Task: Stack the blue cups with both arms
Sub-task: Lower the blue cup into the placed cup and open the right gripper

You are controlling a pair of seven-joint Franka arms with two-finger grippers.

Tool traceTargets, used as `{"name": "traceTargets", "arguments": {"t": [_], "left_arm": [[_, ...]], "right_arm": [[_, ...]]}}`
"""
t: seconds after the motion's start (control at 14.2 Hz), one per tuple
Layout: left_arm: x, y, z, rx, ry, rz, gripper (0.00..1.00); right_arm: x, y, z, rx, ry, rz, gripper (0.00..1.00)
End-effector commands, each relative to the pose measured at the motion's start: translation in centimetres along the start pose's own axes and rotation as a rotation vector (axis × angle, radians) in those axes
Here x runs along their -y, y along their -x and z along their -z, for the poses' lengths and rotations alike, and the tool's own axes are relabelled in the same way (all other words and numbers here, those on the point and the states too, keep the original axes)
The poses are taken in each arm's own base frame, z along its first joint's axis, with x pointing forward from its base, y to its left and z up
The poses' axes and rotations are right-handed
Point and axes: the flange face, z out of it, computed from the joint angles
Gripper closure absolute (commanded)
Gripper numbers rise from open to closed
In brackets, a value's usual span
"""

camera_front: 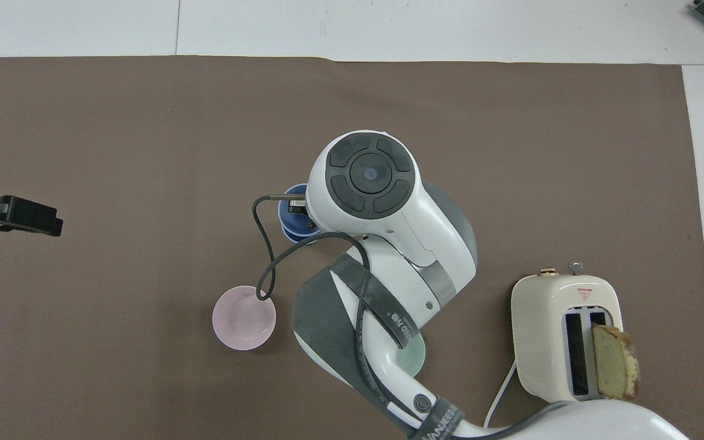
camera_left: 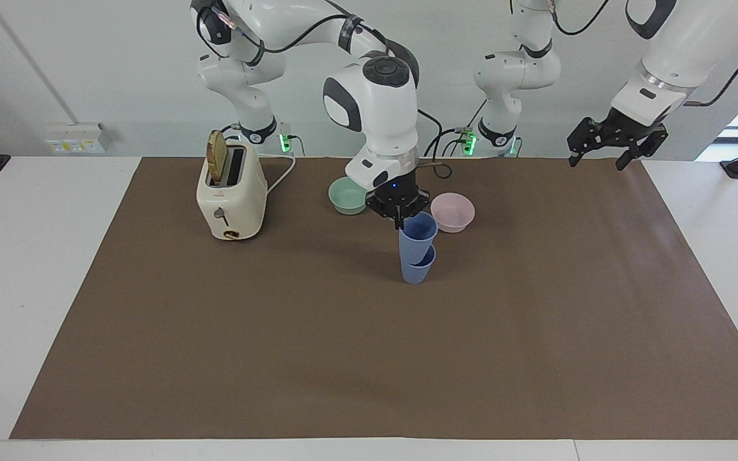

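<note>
The upper blue cup [camera_left: 418, 234] sits partly inside the lower blue cup [camera_left: 415, 269], its rim pinched by the right claw [camera_left: 398, 216], fingers closed on it. The left claw [camera_left: 614, 142] hangs spread wide over the brown mat's [camera_left: 369, 358] corner. White tabletop [camera_left: 23, 269] surrounds the mat.

One blue cup going into the other

The right gripper [camera_left: 400, 221] pinches the rim of a periwinkle plastic tumbler [camera_left: 418, 233], partly nested in its twin [camera_left: 417, 269]; a pale pink bowl [camera_left: 452, 212] sits at two o'clock.
</note>
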Motion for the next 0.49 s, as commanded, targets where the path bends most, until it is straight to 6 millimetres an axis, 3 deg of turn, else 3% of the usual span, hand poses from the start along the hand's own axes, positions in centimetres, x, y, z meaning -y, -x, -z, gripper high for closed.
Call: {"name": "traceTargets", "arguments": {"t": [0.0,0.42], "left_arm": [[0.7,0.2,0.3,0.012,-0.015,0.007,0.0],[0.8,0.2,0.4,0.011,-0.015,0.01,0.0]], "right_arm": [[0.5,-0.5,-0.9,0.0,-0.022,-0.018,1.0],[0.6,0.4,-2.8,0.036,-0.032,-0.021,1.0]]}}
